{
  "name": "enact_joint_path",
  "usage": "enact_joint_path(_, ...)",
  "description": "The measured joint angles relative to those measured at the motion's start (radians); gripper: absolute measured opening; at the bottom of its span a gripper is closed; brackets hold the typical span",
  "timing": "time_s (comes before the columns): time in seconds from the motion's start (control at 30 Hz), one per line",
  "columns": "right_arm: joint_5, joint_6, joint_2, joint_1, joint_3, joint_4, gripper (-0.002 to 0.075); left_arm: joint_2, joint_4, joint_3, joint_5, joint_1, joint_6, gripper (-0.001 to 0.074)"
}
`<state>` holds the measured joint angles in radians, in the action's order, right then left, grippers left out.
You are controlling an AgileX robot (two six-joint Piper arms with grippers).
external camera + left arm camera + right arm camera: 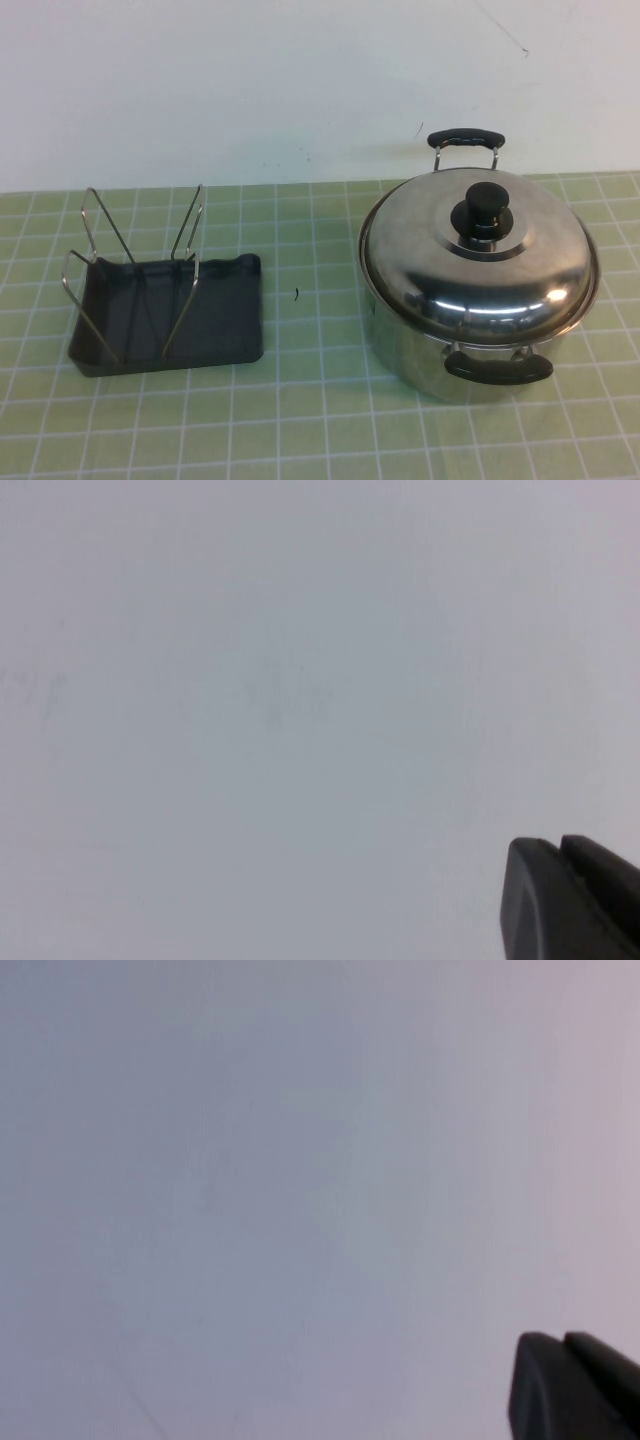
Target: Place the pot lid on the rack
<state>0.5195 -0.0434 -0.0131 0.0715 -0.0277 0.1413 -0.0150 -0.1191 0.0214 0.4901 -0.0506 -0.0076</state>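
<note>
The pot lid (470, 250), shiny domed steel with a black knob (488, 207), sits on the deep steel pot (440, 370) at the right of the green checked mat. The rack (140, 255), silver wire loops rising in a V from a dark grey tray (215, 320), stands empty at the left. Neither arm shows in the high view. My left gripper (555, 845) faces a blank pale wall, its two dark fingertips together with nothing between them. My right gripper (562, 1340) faces the same kind of blank wall, fingertips together and empty.
The pot has two black handles, one at the back (466, 138) and one at the front (498, 367). A white wall (250, 80) rises behind the mat. A strip of bare mat (310, 290) lies between rack and pot.
</note>
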Motion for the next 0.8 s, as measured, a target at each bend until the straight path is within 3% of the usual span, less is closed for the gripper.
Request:
enact_joint_path(0.23, 0.062, -0.024, 0.000, 0.000, 0.008, -0.032, -0.0001, 0.000, -0.026, 0.000, 0.180, 0.000, -0.038, -0.0004)
enact_joint_path(0.37, -0.126, -0.028, 0.000, 0.000, 0.130, 0.127, -0.0001, 0.000, 0.061, -0.056, 0.111, 0.000, -0.050, -0.0003)
enact_joint_path(0.5, -0.196, 0.043, 0.059, 0.000, 0.296, 0.254, -0.0001, 0.000, 0.201, -0.165, 0.025, 0.000, -0.058, -0.0004)
enact_joint_path(0.63, -0.231, 0.273, 0.235, 0.000, 0.434, 0.405, -0.0001, 0.031, 0.259, -0.225, 0.008, 0.000, -0.162, -0.0004)
enact_joint_path(0.8, -0.041, 0.718, 0.571, 0.000, 0.571, 0.881, -0.0001, 0.140, 0.272, -0.232, -0.014, 0.000, -0.392, -0.0003)
